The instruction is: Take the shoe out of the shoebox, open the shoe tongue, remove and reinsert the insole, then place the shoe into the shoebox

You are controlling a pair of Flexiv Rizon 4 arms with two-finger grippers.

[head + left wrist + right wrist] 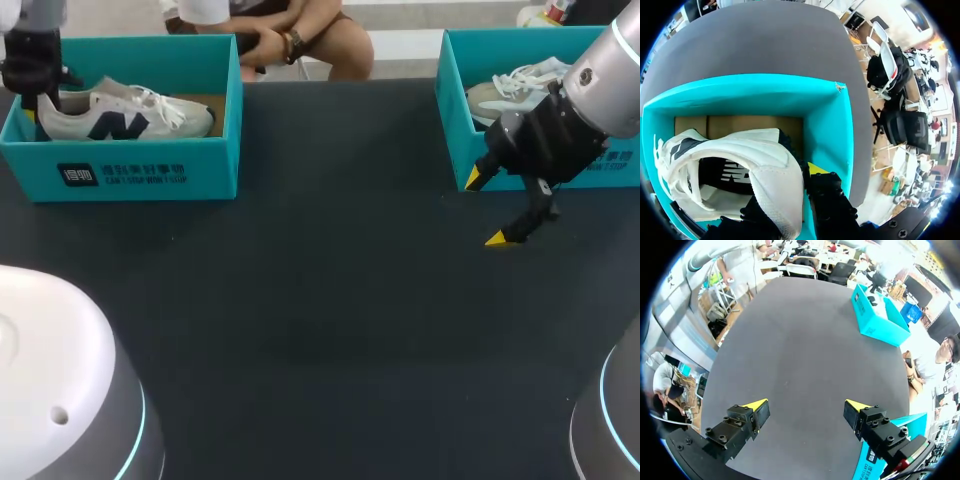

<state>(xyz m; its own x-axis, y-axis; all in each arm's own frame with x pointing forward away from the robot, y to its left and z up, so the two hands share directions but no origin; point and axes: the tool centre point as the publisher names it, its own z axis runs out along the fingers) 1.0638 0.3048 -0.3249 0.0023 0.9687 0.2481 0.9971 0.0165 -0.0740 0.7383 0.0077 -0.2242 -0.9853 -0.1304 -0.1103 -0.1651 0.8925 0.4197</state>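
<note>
Item: white shoe, dark emblem on its side, being lowered into the left teal shoebox, toe toward the middle of the table, heel at the box's outer end; not yet released. Left gripper: lowered into that end of the box; in the left wrist view the padded heel wall is seen between its fingers, one inside the collar and one outside against the box wall, so the fingers are judged clenched on the shoe's heel. Right gripper: held high over the bare table just beside the near corner of a second shoebox, fingers spread wide with nothing between them; a second pale shoe is stored in that box. Step in hand, as judged: the last, placing the shoe into the shoebox, with the lowering under way and the release outstanding. Next move, as judged: a set-down of the shoe inside the box, then an opening of the left gripper to let go of the heel; slipping of the soft heel collar is to be watched.
</note>
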